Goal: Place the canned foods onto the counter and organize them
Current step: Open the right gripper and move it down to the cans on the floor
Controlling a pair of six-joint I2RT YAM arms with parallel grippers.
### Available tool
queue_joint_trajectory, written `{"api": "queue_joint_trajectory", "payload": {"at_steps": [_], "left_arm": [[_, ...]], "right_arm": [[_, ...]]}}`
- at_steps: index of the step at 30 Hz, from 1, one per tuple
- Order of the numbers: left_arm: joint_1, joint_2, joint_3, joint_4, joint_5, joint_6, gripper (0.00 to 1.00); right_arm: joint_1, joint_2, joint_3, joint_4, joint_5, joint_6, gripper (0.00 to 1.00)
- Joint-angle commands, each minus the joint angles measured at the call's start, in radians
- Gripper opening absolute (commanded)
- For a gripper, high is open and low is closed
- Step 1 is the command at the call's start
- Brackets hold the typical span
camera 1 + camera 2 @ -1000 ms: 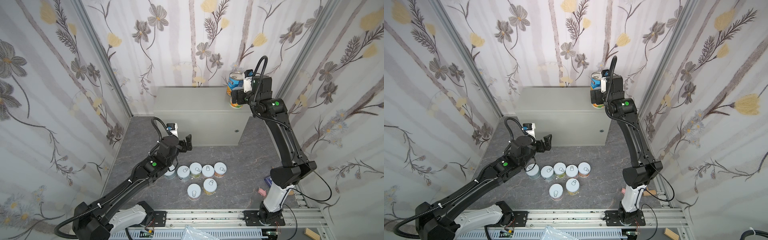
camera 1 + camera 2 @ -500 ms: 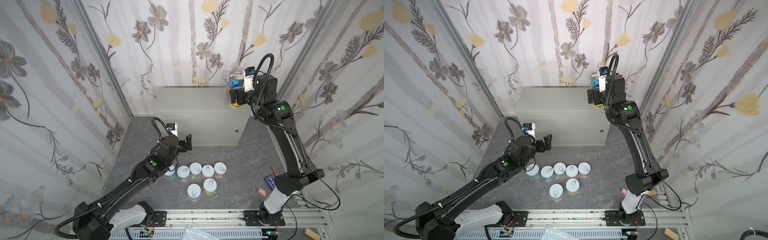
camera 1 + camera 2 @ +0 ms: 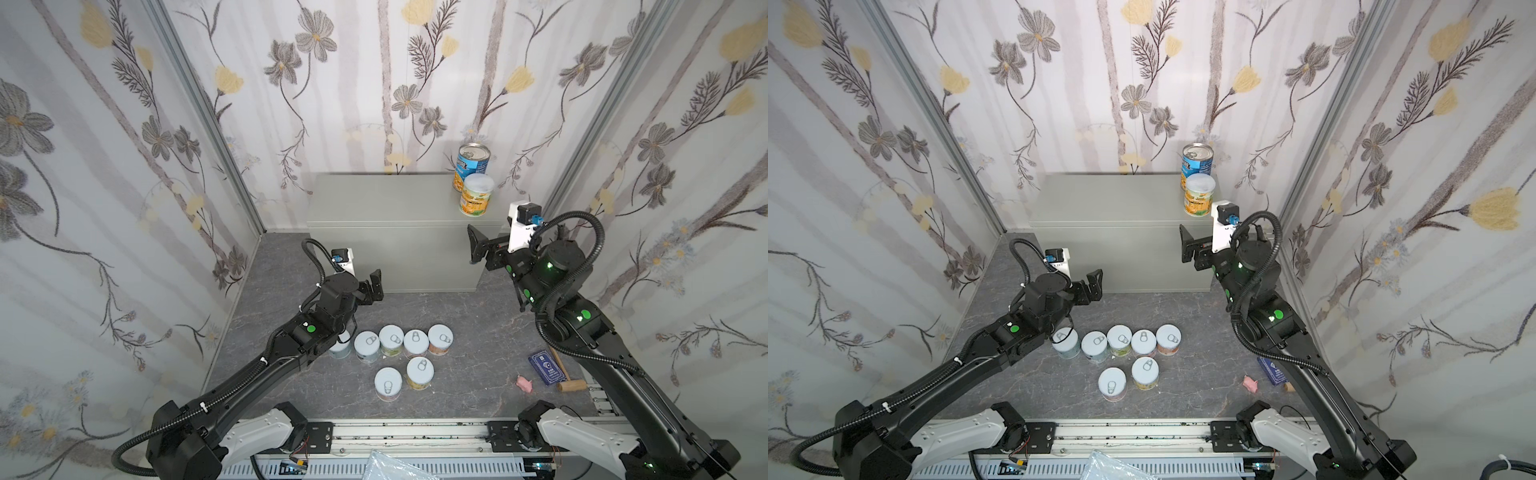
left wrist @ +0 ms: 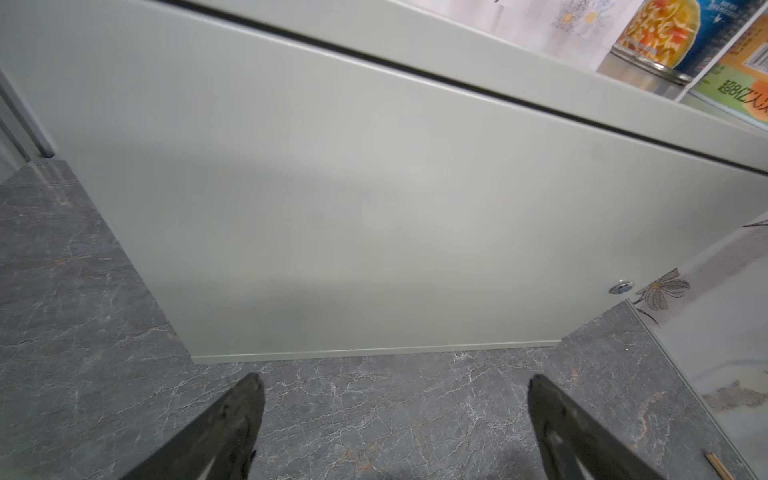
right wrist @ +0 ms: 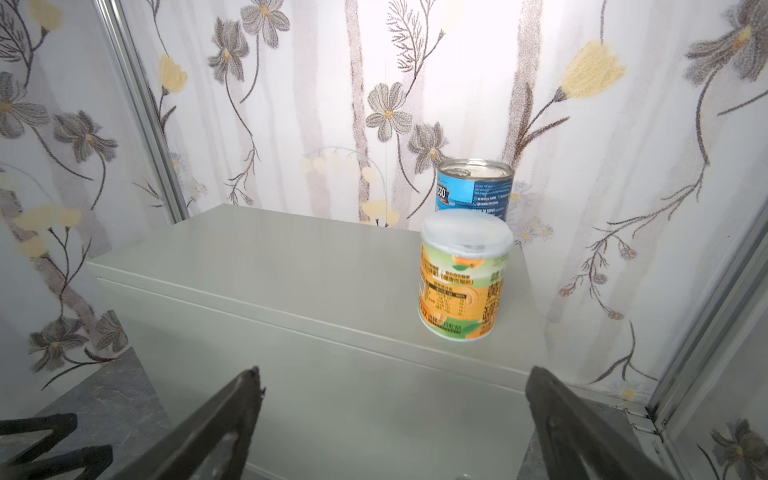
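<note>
Bench [image 3: 386, 199] against floral wallpaper [image 3: 374, 83] bears two tall cans [image 3: 476, 199]; seven short cans [image 3: 415, 343] on marbled floor [image 3: 478, 316] before it; both jaws spread.

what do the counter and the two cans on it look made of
Counter: probably painted sheet metal, matte light grey, with a door seam and a round lock.
Blue-labelled can: metal, shiny silver top, glossy printed label.
Orange can: cloudy plastic lid; printed label hides the body.

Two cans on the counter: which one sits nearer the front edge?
The orange-yellow can with the plastic lid. The taller blue-labelled can, the one with the bare metal top, stands right behind it, further back on the counter.
</note>
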Motion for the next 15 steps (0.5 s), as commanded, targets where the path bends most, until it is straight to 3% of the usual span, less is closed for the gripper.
{"api": "queue_joint_trajectory", "payload": {"at_steps": [1, 8, 13, 15], "left_arm": [[0.004, 0.005, -0.006, 0.073, -0.043, -0.035, 1.00], [0.011, 0.025, -0.018, 0.102, -0.061, -0.077, 1.00], [0.015, 0.043, -0.021, 0.117, -0.063, -0.102, 1.00], [0.016, 0.047, -0.019, 0.117, -0.066, -0.107, 1.00]], "right_arm": [[0.016, -0.086, -0.138, 0.130, -0.062, 0.074, 1.00], [0.028, -0.205, -0.444, 0.134, -0.237, 0.242, 1.00], [0.051, -0.215, -0.576, 0.094, -0.263, 0.327, 0.99], [0.088, -0.220, -0.622, 0.058, -0.201, 0.328, 0.99]]}}
